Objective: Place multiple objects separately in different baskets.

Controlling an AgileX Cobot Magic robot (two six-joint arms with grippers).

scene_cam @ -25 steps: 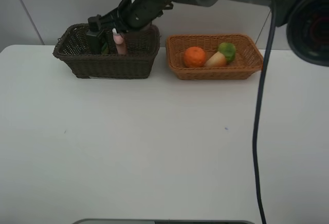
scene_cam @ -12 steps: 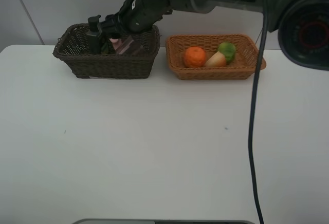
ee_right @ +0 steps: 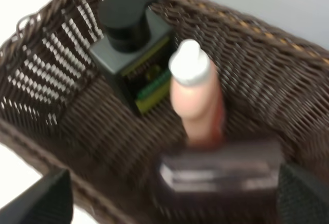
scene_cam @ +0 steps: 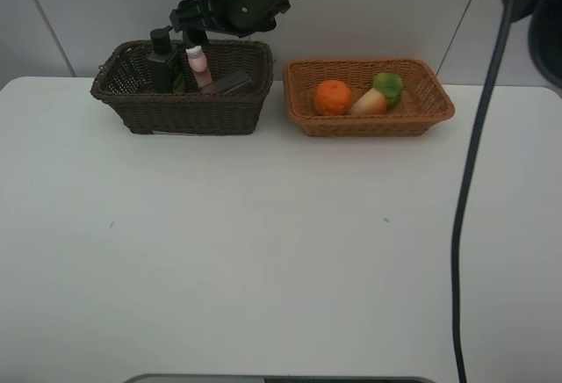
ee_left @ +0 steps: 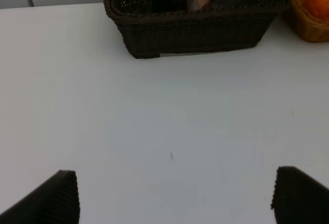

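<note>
The dark brown basket [scene_cam: 180, 102] holds a dark green pump bottle [scene_cam: 161, 60] and a pink white-capped bottle [scene_cam: 199, 61], both upright, and a purple cup [scene_cam: 230, 83] lying on its side. My right gripper [scene_cam: 191, 25] hovers open just above that basket, holding nothing. The right wrist view looks down past the open right gripper [ee_right: 175, 203] at the pump bottle [ee_right: 131, 49], pink bottle [ee_right: 195, 98] and cup [ee_right: 221, 175]. The tan basket [scene_cam: 430, 106] holds an orange [scene_cam: 333, 97], a peach-like fruit [scene_cam: 370, 102] and a green citrus [scene_cam: 387, 86]. My left gripper [ee_left: 175, 198] stands open over bare table.
The two baskets stand side by side at the back of the white table [scene_cam: 263, 242], near the wall. A black cable [scene_cam: 465, 225] hangs down the right side. The left wrist view shows the dark basket [ee_left: 190, 29] and the tan basket's corner [ee_left: 303, 29].
My right gripper has opened and risen out of the dark basket. The purple cup now lies free inside it. The left gripper has not moved.
</note>
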